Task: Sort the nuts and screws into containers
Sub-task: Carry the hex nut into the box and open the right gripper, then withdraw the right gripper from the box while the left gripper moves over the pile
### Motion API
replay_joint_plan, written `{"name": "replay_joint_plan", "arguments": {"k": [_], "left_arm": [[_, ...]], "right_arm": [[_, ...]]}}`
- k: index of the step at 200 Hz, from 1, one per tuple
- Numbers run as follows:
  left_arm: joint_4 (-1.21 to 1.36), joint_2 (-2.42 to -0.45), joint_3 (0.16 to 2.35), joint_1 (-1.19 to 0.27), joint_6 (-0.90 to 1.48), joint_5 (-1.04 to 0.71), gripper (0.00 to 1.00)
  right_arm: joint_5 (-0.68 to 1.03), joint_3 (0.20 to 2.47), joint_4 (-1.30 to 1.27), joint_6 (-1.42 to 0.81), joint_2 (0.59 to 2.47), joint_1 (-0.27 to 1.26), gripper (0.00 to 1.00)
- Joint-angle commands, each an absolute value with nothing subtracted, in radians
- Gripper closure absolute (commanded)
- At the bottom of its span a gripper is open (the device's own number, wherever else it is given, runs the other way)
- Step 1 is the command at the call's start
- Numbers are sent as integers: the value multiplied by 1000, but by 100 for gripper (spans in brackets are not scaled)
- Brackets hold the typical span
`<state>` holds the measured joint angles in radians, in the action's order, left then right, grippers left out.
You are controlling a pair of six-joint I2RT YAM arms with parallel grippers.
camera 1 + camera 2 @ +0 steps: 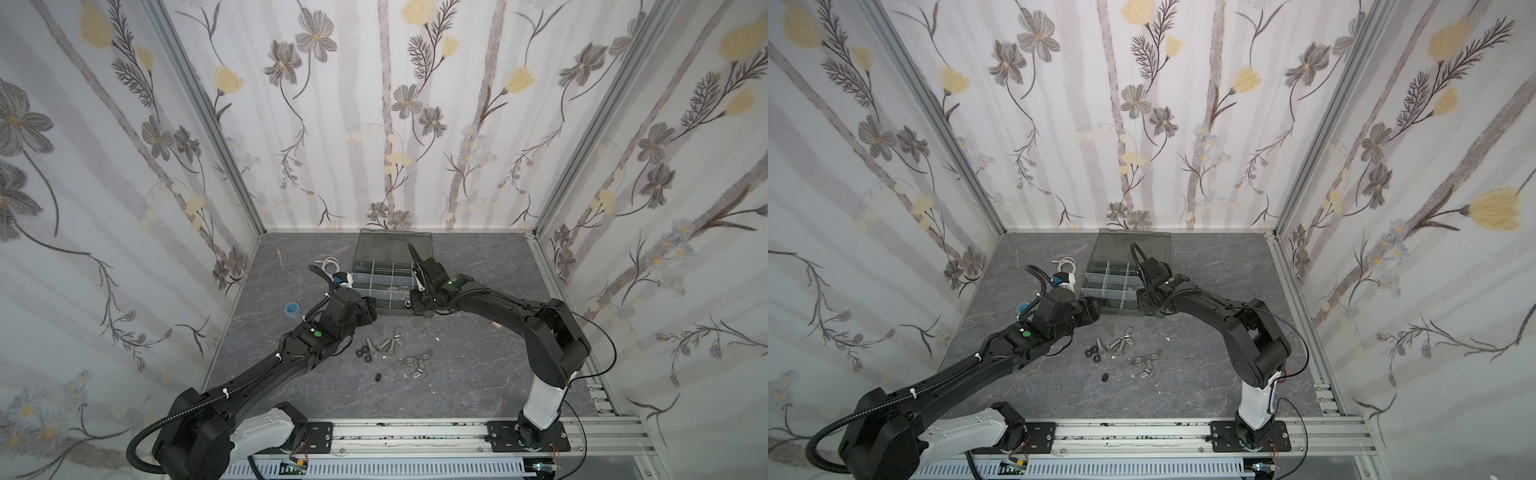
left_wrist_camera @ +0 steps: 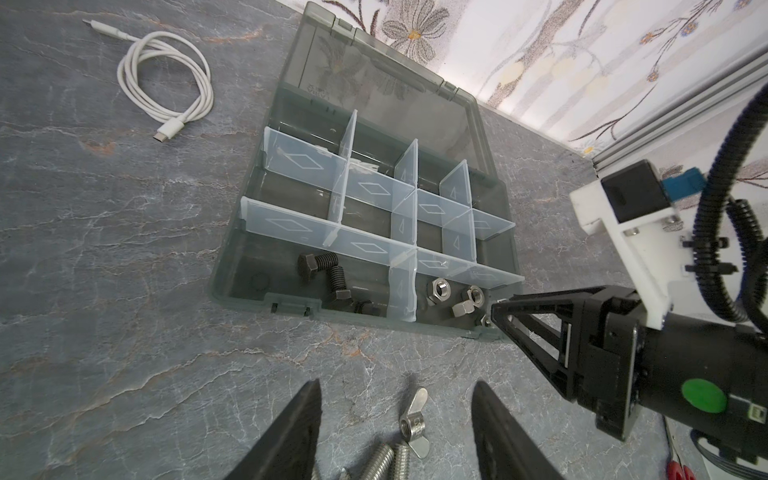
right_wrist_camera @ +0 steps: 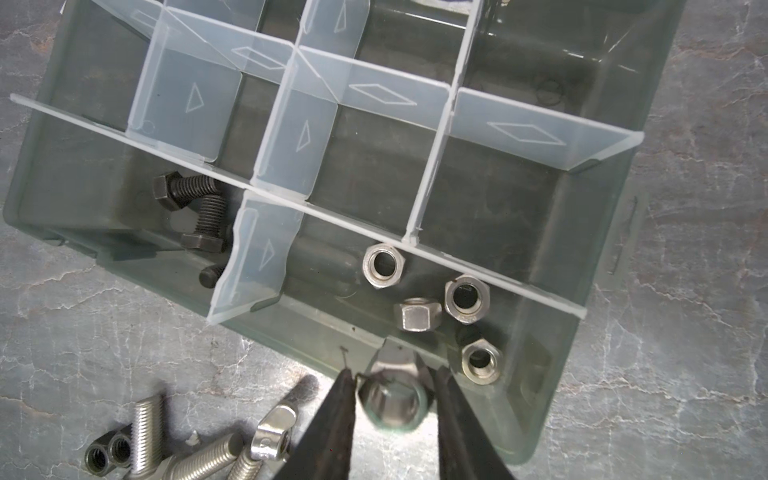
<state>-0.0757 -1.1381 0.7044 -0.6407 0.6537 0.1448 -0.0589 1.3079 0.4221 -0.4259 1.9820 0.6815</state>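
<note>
Risk: right gripper (image 3: 394,372) has the silver hex nut (image 3: 392,403) right above the near wall of the case (image 3: 299,328), so we may clip the rim and bounce it outside. Its jaws are narrowly parted around the nut; gripped or loose, we can't tell. Left gripper (image 2: 397,384) is spread wide and empty over the wing nut (image 2: 413,424) outside that wall.

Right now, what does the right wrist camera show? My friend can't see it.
A silver nut sits between the two black fingers of the right gripper, at the near edge of the grey case. Four silver nuts lie in the compartment beyond, and black screws in the one beside it.
</note>
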Motion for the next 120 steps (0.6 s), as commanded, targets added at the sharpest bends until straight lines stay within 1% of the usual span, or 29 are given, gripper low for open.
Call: {"name": "replay_joint_plan", "arguments": {"k": [1, 15, 70, 120], "left_arm": [[-48, -1140, 709, -639, 653, 149, 40], [-46, -1144, 709, -637, 650, 147, 40], [-44, -1154, 723, -635, 646, 127, 40], [-43, -1193, 751, -635, 627, 114, 40]], "right_arm": [[-67, 1314, 408, -432, 1979, 680, 61], [-66, 1315, 411, -434, 1972, 678, 59], [-76, 1291, 421, -442, 1904, 674, 58], [-80, 1184, 395, -478, 1779, 676, 56]]}}
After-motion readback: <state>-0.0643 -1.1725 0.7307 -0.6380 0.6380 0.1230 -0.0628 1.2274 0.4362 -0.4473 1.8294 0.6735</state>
